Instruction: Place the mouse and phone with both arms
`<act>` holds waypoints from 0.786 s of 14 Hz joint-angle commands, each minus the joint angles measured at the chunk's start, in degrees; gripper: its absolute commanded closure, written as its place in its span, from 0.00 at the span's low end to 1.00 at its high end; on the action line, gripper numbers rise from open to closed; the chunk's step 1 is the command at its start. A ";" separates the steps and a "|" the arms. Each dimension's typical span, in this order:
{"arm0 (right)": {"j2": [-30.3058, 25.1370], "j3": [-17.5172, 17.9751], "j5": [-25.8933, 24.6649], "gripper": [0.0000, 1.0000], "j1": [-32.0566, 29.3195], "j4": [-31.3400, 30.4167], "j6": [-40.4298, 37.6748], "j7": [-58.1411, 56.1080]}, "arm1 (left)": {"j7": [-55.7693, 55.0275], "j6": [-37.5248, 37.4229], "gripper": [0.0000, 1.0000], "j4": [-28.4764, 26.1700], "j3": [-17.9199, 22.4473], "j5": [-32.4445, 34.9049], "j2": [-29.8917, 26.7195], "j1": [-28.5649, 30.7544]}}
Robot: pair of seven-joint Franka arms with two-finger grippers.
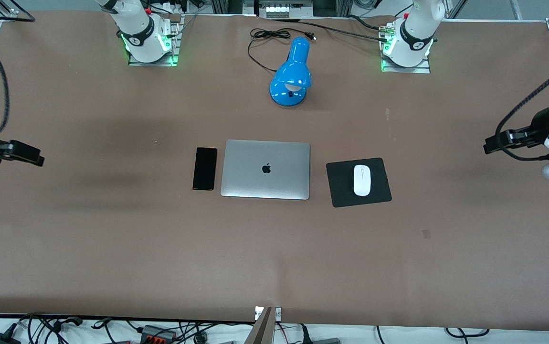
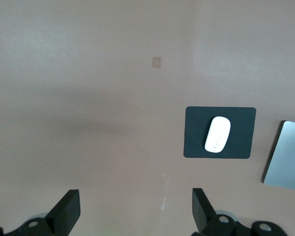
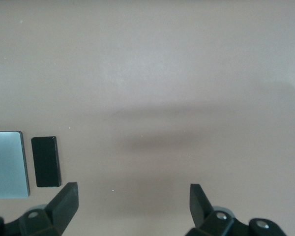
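The white mouse [image 1: 362, 179] lies on the square black mouse pad [image 1: 341, 192], beside the closed laptop toward the left arm's end of the table. It also shows in the left wrist view [image 2: 217, 134]. The black phone [image 1: 205, 168] lies flat on the table beside the laptop toward the right arm's end, and shows in the right wrist view [image 3: 45, 161]. My left gripper [image 1: 491, 145] [image 2: 136, 211] is open and empty, up over bare table at its end. My right gripper [image 1: 33, 156] [image 3: 133, 206] is open and empty, up over bare table at its end.
A closed silver laptop [image 1: 266, 169] lies between the phone and the mouse pad. A blue desk lamp [image 1: 291, 71] with a black cord stands farther from the front camera, between the arm bases. Cables hang past the table's near edge.
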 commanded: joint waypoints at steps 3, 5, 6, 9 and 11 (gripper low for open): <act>-8.44 -0.75 -0.86 0.00 0.49 -11.20 4.41 -1.83 | 3.09 0.11 0.00 -1.87 -0.22 -0.77 -2.10 0.28; -14.68 -0.66 -0.87 0.00 0.40 -20.26 8.55 -1.83 | 3.09 0.28 0.00 -2.40 0.13 -0.60 -3.50 -0.76; -16.62 -0.66 -0.35 0.00 0.32 -22.65 8.74 -1.66 | 3.09 0.28 0.00 -2.75 1.00 -0.94 -3.77 -1.56; -20.85 -0.66 -0.26 0.00 0.40 -28.28 8.21 -1.75 | 3.09 0.80 0.00 -6.18 14.42 -1.29 -6.67 -14.81; -23.40 -0.66 -0.17 0.00 0.40 -31.36 8.47 -1.75 | 5.01 1.51 0.00 -6.53 14.45 -2.43 -6.41 -13.70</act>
